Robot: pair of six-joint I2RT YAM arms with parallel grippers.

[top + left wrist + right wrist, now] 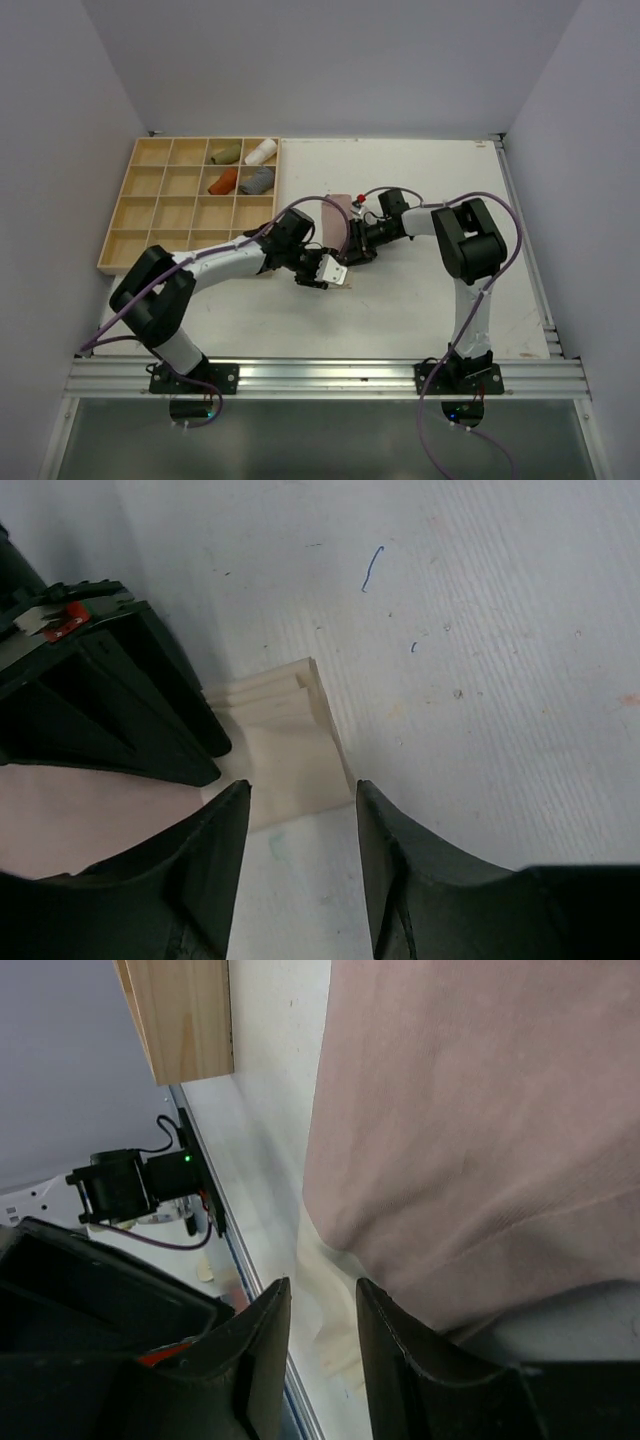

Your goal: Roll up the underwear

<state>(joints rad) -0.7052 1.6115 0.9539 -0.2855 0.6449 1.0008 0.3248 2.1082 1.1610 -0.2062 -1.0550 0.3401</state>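
The pale beige-pink underwear [336,208] lies flat on the white table, mid-table. In the left wrist view its pink cloth [80,815] is at the lower left and its cream band [290,745] lies just beyond my fingertips. My left gripper [320,272] [300,792] is open, with bare table between the fingers. My right gripper [347,252] [322,1295] is open at the garment's edge, with pink cloth [480,1130] to its right. The two grippers nearly touch. The rust-orange underwear [222,182] sits rolled in a tray compartment.
A wooden compartment tray [150,215] stands at the back left and also holds olive [224,154], white [261,152] and grey [257,181] rolls. Its corner [185,1010] shows in the right wrist view. An aluminium rail [320,375] runs along the near edge.
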